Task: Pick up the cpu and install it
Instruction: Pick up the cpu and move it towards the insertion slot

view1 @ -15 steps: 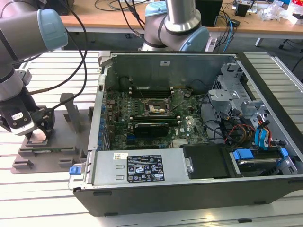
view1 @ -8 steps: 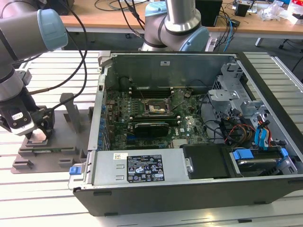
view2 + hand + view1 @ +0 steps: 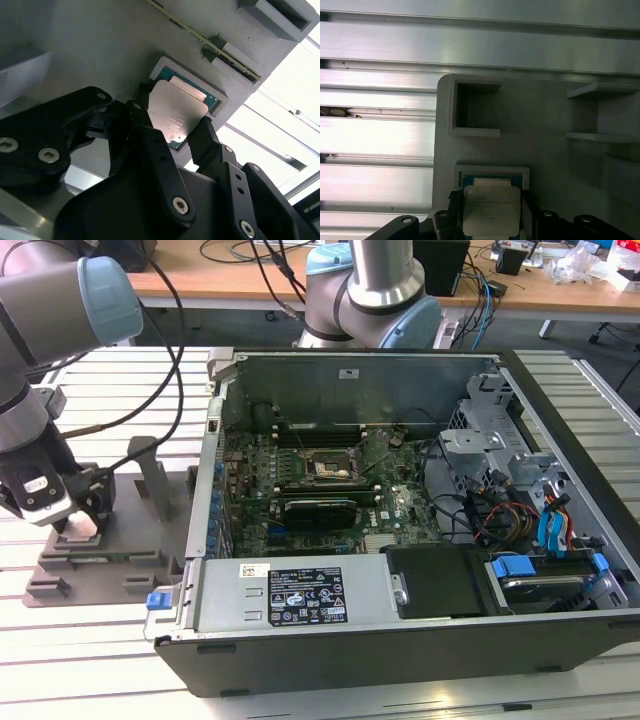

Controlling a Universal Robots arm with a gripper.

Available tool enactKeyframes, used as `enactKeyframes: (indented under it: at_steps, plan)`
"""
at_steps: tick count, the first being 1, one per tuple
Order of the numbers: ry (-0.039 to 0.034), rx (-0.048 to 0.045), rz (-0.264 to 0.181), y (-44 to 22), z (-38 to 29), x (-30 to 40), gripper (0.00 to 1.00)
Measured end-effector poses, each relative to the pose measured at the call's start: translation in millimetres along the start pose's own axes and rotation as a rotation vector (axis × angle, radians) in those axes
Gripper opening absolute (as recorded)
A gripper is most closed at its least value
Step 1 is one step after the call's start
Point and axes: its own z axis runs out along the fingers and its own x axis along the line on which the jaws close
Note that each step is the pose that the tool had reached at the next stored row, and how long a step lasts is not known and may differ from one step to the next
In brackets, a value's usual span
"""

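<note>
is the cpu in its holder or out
In. The cpu lies flat inside the grey holder's framed recess, with the gripper right over it.

Cpu (image 3: 177,112) smooth silver metal; holder block (image 3: 545,150) matt grey plastic.

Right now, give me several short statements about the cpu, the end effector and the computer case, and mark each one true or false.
1. The cpu lies in a recess of the grey holder block. True.
2. The end effector is inside the computer case. False: it is at the holder block, to the exterior view's left of the case.
3. The cpu sits in the motherboard socket. False: it is at the holder block, outside the case.
4. The case lies open, showing the green motherboard. True.
</note>
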Motion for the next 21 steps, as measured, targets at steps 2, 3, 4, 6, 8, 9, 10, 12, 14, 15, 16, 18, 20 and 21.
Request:
enactKeyframes:
  at_steps: [2, 3, 4, 6, 8, 9, 10, 12, 14, 15, 16, 18, 20, 21]
  plan:
    - [-0.0001, 0.0001, 0.000, 0.0, -3.0, -0.2, 0.55]
    - [0.0002, 0.0001, 0.000, -0.1, -4.2, -0.2, 0.55]
    - [0.0003, 0.0001, 0.000, -0.1, -5.0, -0.2, 0.55]
    - [0.0000, 0.0000, 0.000, 0.0, -5.9, -0.2, 0.55]
    - [0.0003, 0.0001, 0.000, 0.0, -8.5, -0.2, 0.55]
    - [0.0003, 0.0001, 0.000, 0.0, -9.8, -0.3, 0.55]
    - [0.0001, 0.0000, 0.000, 0.0, -10.4, -0.3, 0.55]
    - [0.0002, 0.0001, 0.000, 0.0, -11.6, -0.3, 0.55]
    - [0.0004, 0.0002, 0.000, 0.0, -13.7, -0.4, 0.55]
    - [0.0004, 0.0002, 0.000, 0.0, -14.5, -0.4, 0.55]
    - [0.0004, 0.0002, 0.000, 0.0, -15.7, -0.4, 0.55]
    - [0.0003, 0.0001, 0.000, 0.0, -19.9, -0.5, 0.55]
    - [0.0003, 0.0001, 0.000, 0.0, -22.3, -0.6, 0.55]
    - [0.0003, 0.0001, 0.000, 0.0, -23.3, -0.6, 0.55]
